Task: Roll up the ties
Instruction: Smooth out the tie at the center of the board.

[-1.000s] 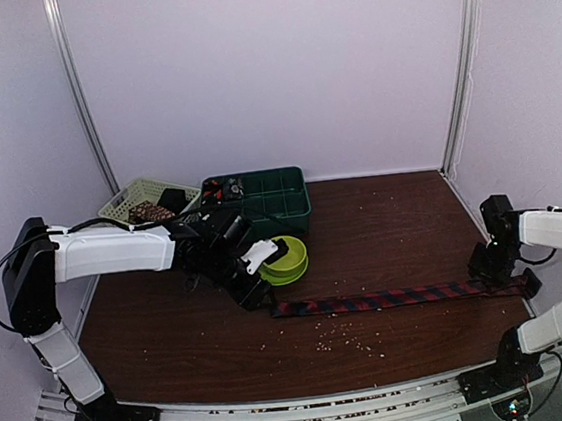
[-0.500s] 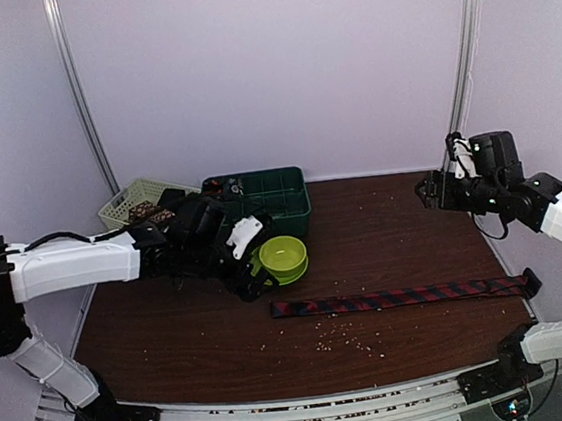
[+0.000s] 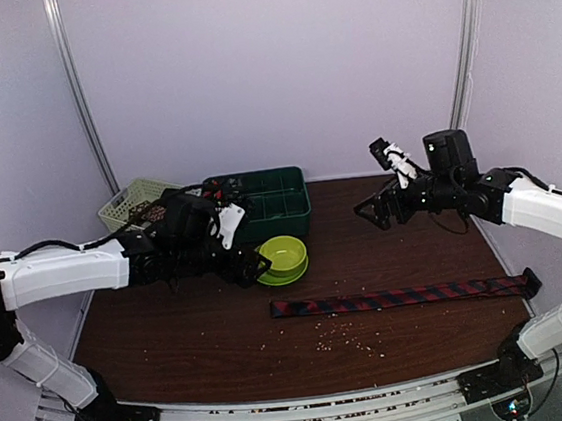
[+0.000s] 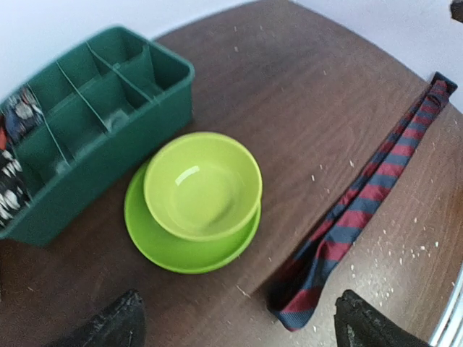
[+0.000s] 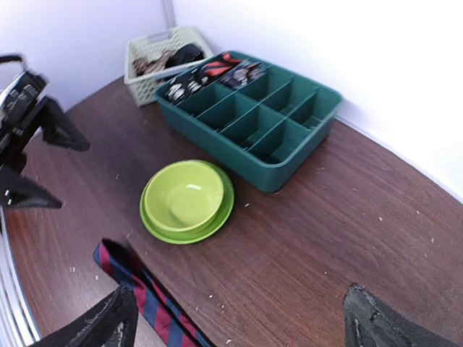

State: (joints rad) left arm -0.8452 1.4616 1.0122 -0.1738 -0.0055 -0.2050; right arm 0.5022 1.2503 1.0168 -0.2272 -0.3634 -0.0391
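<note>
Tie (image 3: 401,297), top view: long narrow fabric band, flat and unrolled, across the near half of the dark wood surface (image 3: 395,244), from middle to right edge. Left claw (image 3: 243,247) spread wide, empty, beside a glossy lime bowl (image 3: 284,254). Right claw (image 3: 373,179) equally wide, empty, raised over the far right. Left wrist: red-navy diagonal stripes, pale crumbs (image 4: 394,246) alongside. Right wrist: rigid green divided tray (image 5: 307,148), lattice-walled pale basket (image 5: 145,90), far left corner.

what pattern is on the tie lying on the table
The tie has red and navy diagonal stripes; it shows best in the left wrist view.
</note>
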